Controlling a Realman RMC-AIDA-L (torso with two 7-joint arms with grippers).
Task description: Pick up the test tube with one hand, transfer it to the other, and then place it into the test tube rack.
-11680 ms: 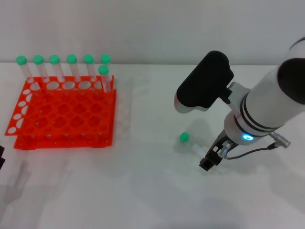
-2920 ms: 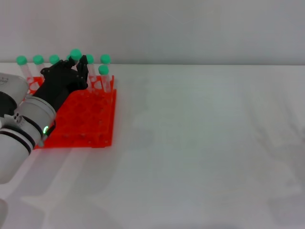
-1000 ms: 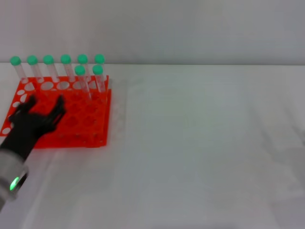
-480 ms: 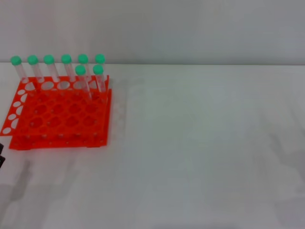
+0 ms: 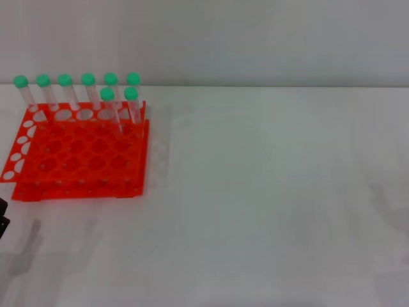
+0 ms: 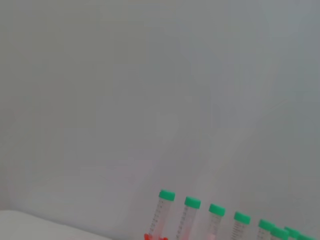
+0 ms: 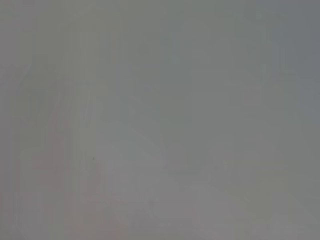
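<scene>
The orange-red test tube rack (image 5: 77,160) sits at the table's far left. Several green-capped test tubes stand upright in it: a back row, plus two in the second row. The left one of those two is the test tube (image 5: 107,96). Only a small black piece of my left gripper (image 5: 2,220) shows at the left edge of the head view, in front of the rack and apart from it. The left wrist view shows the row of tubes (image 6: 166,200) and a sliver of the rack (image 6: 150,237) against a grey wall. My right gripper is out of view.
The white table (image 5: 268,192) stretches to the right of the rack. A grey wall stands behind the table. The right wrist view shows only a plain grey surface.
My left gripper has pulled back from over the rack's front left corner to the lower left edge of the view. The tubes and rack have not moved.
</scene>
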